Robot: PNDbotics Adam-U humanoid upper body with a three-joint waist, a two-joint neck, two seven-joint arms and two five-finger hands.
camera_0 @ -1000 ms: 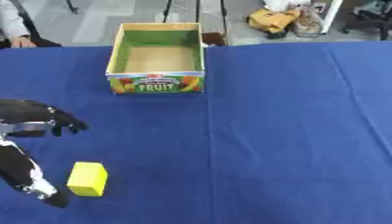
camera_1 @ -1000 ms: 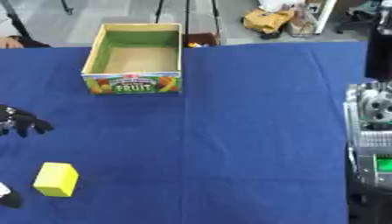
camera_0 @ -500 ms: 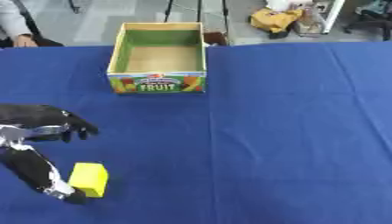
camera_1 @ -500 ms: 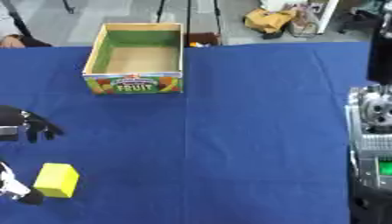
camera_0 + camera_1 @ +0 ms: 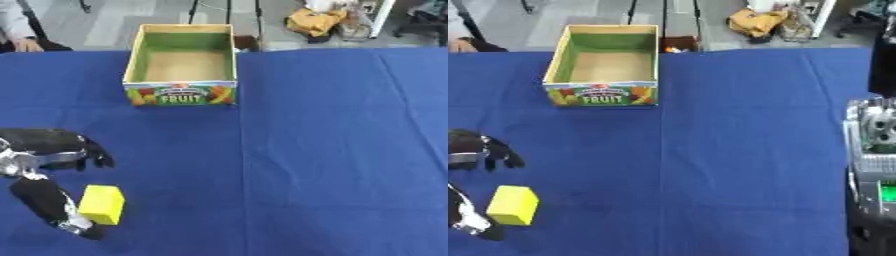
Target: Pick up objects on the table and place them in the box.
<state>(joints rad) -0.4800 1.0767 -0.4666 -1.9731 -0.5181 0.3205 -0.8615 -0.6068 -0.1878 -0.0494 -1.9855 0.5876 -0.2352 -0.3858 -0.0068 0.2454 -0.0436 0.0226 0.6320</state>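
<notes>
Yellow block (image 5: 101, 204): small, box-shaped, lying on the blue table (image 5: 332, 150), tucked in the gap between the left hand's thumb and its fingers. Touching the thumb along its near-left edge, or very nearly; contact not certain. Apart from the fingers above it.

Left hand (image 5: 48, 150): black with silver at the wrist, entering from the left edge, low over the table. Spread wide, fingers (image 5: 98, 156) curled downward at the tips on the far side of the block, thumb (image 5: 51, 207) stretched long on the near side. Holding nothing; bracketing the block without closing on it.

Box (image 5: 181, 65): open-topped cardboard, green inner walls, brown floor, printed front panel reading FRUIT. Well ahead of the left hand and somewhat to its right, near the far edge of the table. Nothing visible inside. Bare blue cloth between hand and box, nothing lying in the way.

Right hand: not seen as such. Silver and black machinery (image 5: 872, 170) along the right edge of the right eye view, with a small green patch lower down; fingers not made out, so state of opening cannot be told. Well apart from block, box and left hand.

Beyond the table's far edge: grey floor, a yellow bundle (image 5: 317, 21).
</notes>
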